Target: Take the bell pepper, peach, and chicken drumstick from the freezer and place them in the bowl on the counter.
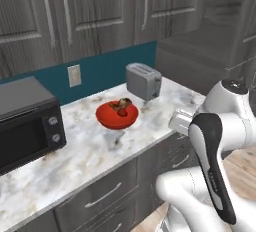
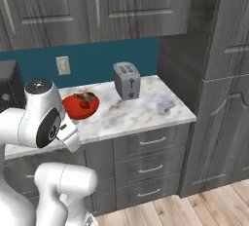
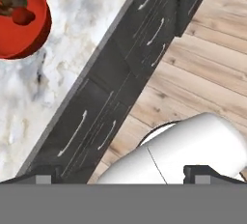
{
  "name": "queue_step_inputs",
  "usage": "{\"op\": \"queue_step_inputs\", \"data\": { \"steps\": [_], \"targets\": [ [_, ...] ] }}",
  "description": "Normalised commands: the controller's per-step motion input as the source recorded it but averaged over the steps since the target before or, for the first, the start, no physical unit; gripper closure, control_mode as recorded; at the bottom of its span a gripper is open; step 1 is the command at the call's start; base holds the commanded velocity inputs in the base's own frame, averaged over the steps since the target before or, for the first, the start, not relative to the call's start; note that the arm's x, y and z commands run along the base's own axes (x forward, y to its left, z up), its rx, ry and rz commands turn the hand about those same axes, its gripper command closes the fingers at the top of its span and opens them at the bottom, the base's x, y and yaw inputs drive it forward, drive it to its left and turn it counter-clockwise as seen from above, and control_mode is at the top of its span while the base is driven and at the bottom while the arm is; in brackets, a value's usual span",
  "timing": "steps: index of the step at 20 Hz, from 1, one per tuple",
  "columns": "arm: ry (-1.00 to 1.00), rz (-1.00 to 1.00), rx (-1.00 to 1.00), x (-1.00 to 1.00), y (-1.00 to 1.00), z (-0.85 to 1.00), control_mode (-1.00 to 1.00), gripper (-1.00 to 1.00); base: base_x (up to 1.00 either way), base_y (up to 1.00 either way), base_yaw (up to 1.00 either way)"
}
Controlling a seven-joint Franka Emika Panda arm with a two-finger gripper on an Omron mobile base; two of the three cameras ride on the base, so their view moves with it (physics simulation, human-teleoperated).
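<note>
Here the bowl [image 1: 117,114] is set on the worktop [image 1: 75,161] beside the toaster [image 1: 143,80], with drumstick [image 1: 121,104] and pepper [image 1: 121,112] inside; the end effector [image 3: 118,174] is spread wide, empty, clear of the edge

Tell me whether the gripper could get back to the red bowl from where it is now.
Probably yes. The open gripper hangs over the counter edge and drawers, empty, and the bowl lies close by on open stone. The toaster stands off to one side, apart from it.

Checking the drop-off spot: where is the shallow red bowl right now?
The shallow red bowl sits on the marbled white counter, between the black microwave on its left and the grey toaster.
</note>
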Motion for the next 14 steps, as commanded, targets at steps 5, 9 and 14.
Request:
{"op": "queue_step_inputs", "data": {
  "steps": [5,9,14],
  "targets": [
    [0.00,0.00,0.00,0.00,0.00,0.00,1.00,-1.00,-1.00,0.23,-0.63],
    [0.00,0.00,0.00,0.00,0.00,0.00,1.00,-1.00,-1.00,0.36,-0.75],
    [0.00,0.00,0.00,0.00,0.00,0.00,1.00,-1.00,-0.97,0.50,-0.75]
  ]
}}
